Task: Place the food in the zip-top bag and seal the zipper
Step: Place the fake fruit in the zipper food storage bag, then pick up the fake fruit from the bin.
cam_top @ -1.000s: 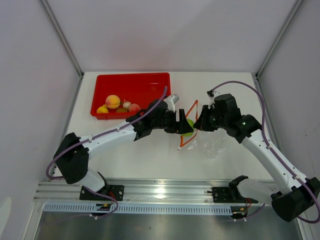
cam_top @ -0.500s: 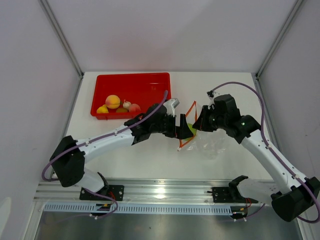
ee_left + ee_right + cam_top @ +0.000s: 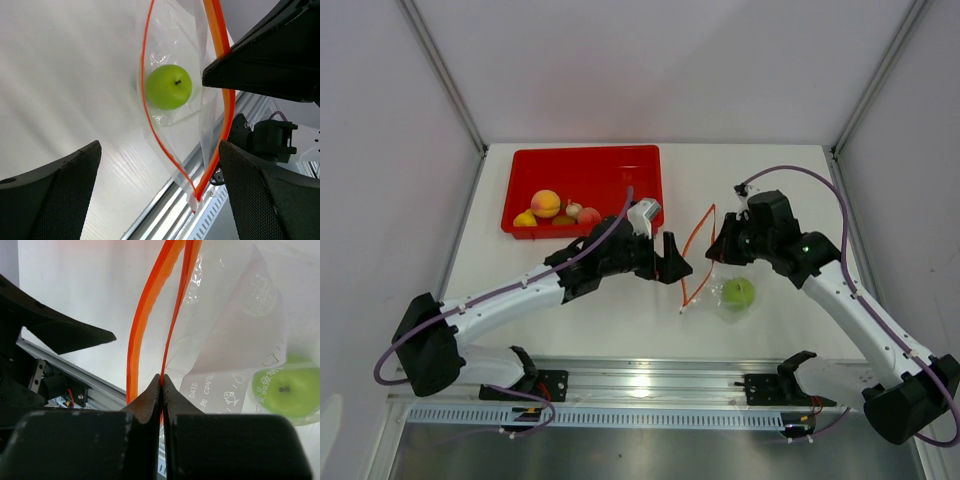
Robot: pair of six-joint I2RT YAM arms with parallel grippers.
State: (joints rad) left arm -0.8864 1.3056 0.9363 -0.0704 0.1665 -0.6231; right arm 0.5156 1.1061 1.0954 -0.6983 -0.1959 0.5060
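The clear zip-top bag lies at centre right with its mouth held open towards the left. A green apple lies inside it, also seen in the left wrist view as the apple. My right gripper is shut on the upper strip of the orange-red zipper, pinching the zipper at its tips. My left gripper stands open and empty just left of the bag's mouth, its fingers wide apart. The rest of the food sits in the tray: a peach, a red-pink fruit and a yellow piece.
A red tray stands at the back left of the white table. An aluminium rail with the arm bases runs along the near edge. Frame posts rise at both back corners.
The left gripper opened fully and let the green apple go; the apple now lies deep in the bag. The left arm drew back to the left, away from the mouth. The right gripper held still.
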